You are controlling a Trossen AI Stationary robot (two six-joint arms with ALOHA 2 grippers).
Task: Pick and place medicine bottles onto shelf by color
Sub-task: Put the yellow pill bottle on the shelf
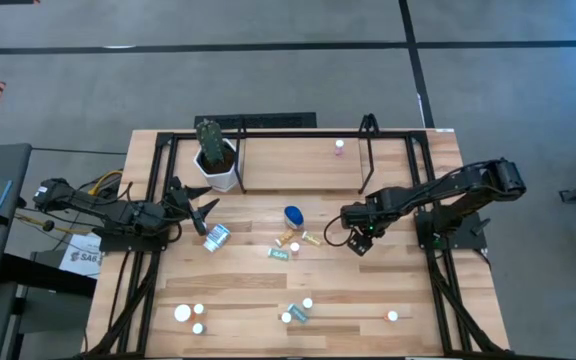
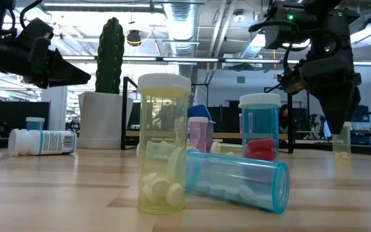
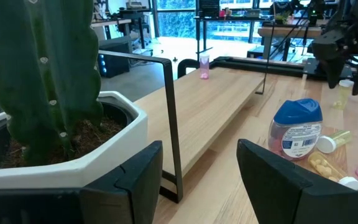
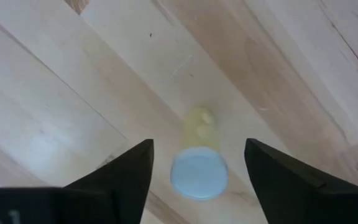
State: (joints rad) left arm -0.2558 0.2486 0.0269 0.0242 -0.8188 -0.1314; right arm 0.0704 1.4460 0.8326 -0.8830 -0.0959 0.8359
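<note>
Fingers of the right gripper point(image 4: 197, 171) stand wide apart and point down at the tabletop point(image 4: 61, 93), with a small yellow bottle point(image 4: 199, 163) standing upright between them, its pale cap facing the wrist camera. Neither finger touches it; there is clear wood on both sides of the cap. In the low view the same gripper point(image 2: 335, 122) hangs just above that yellow bottle point(image 2: 342, 143), its tips close over the cap. From above, the right gripper point(image 1: 359, 240) sits right of the middle of the table, just in front of the shelf point(image 1: 298, 160).

The left gripper point(image 1: 196, 213) waits near the white cactus pot point(image 1: 218, 165) at the shelf's left end, its fingers point(image 3: 278, 180) spread open and holding nothing. Ahead of it stands the rounded blue bottle point(image 3: 296, 127), with a pink bottle point(image 3: 204, 65) far down the shelf board.

Other bottles lie scattered on the table: a white one with a teal label point(image 1: 215, 237) on its side close to the left gripper, the blue one point(image 1: 293, 215) mid-table, and several small ones along the front edge. Nearest the low camera, a yellow bottle point(image 2: 164, 145) stands upright, and a teal bottle point(image 2: 237, 180) lies on its side touching it.
</note>
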